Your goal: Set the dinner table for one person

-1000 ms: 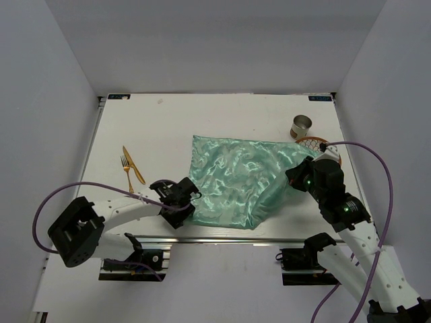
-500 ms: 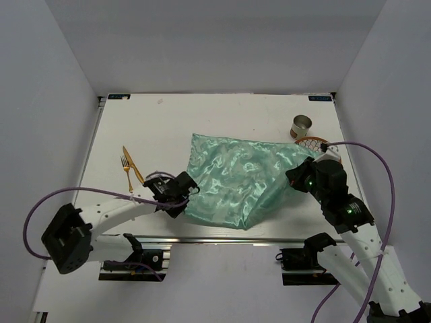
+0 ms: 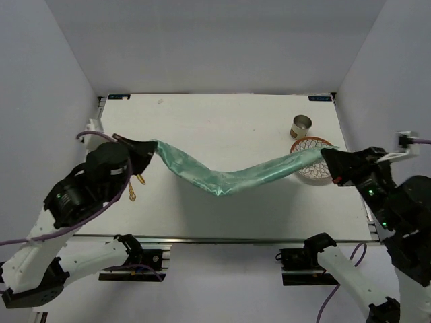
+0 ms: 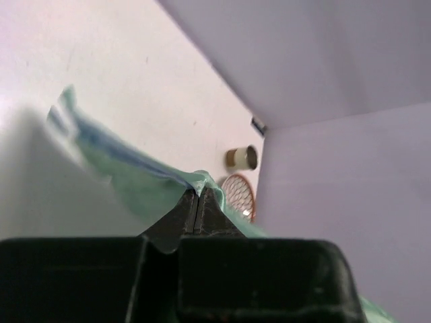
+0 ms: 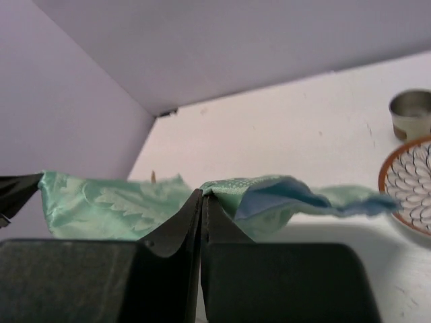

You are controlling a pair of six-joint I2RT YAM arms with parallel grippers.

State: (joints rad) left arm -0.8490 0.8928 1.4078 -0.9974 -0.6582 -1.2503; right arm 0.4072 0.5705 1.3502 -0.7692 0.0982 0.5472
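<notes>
the dinner table (image 3: 222, 118) is a white flat top that fills the middle of the overhead view. it has white walls on three sides and a metal rail (image 3: 222, 238) along its near edge.

the left gripper (image 3: 148, 149) is raised over the left part of the table. its jaws are pressed together on one end of a mint-green cloth (image 3: 222, 180). the left wrist view confirms this: the fingertips meet with the fabric pinched between them (image 4: 200, 195).

the right gripper (image 3: 328, 157) is raised at the right side, jaws likewise clamped on the opposite end of the cloth. the right wrist view shows the fabric caught at the closed tips (image 5: 202, 196).

the cloth hangs between the two grippers as a narrow, gathered band that sags in the middle. it cannot be told whether the lowest part touches the tabletop.

a patterned plate (image 3: 306, 145) with an orange rim sits on the table below the right gripper, partly covered by the cloth end. a metal cup (image 3: 301, 125) stands upright just behind the plate. gold cutlery (image 3: 133, 196) lies on the left part of the table, mostly hidden under the left arm.
</notes>
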